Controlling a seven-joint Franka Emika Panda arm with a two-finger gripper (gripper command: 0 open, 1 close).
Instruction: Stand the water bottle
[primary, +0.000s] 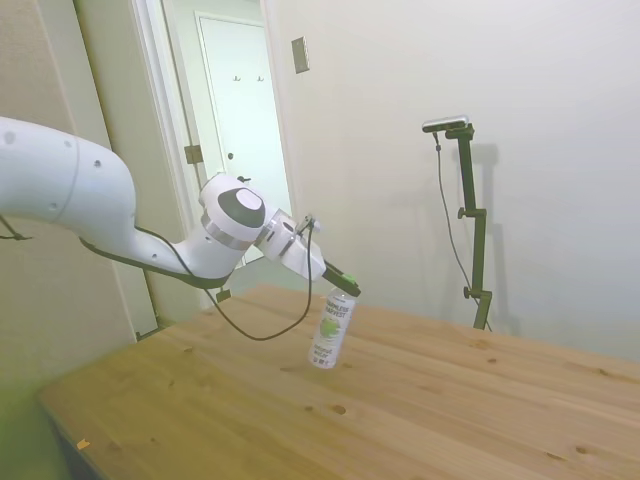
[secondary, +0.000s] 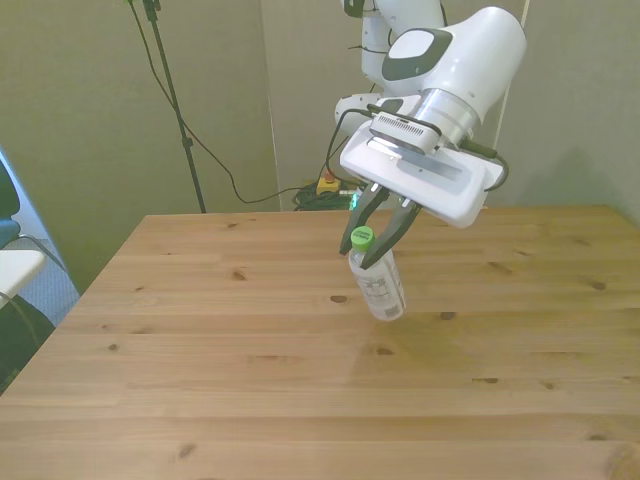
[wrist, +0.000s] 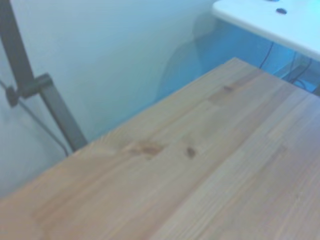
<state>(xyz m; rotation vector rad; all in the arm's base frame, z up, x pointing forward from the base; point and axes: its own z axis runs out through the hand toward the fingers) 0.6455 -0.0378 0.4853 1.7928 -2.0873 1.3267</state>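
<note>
Your black two-finger gripper (secondary: 372, 238) on the white Franka arm (primary: 60, 185) is closed on the neck of the small slim clear plastic water bottle (primary: 331, 327), right at its green screw cap (secondary: 361, 237). In the front view you can see the two dark fingers (secondary: 352, 228) angling down from the white gripper body and pinching in on either side of the cap. In the side view the gripper (primary: 343, 282) reaches down at a slant from the wrist and meets the top of the bottle.

You have the bottle nearly upright. In the side view it leans only a little, cap end tipped away from the arm, and its base sits at or just above the wooden table (primary: 450, 400); you cannot tell from these pictures whether the base fully rests on the boards. In the front view the bottle (secondary: 378, 285) hangs below the fingers with its base slanting toward the front view's right. The white label with the green round mark (primary: 330, 326) faces the side camera.

Taking the bottle as your landmark, it is well in from every edge of the table, roughly mid-width and nearer the far edge in the front view. The arm's black cable (primary: 265, 330) droops in a loop just beside the bottle, on the arm's side. A pale door (primary: 240, 110) stands well behind it.

Your wrist view shows blurred wooden boards (wrist: 210, 165) and a pale wall; the bottle is out of that picture.
</note>
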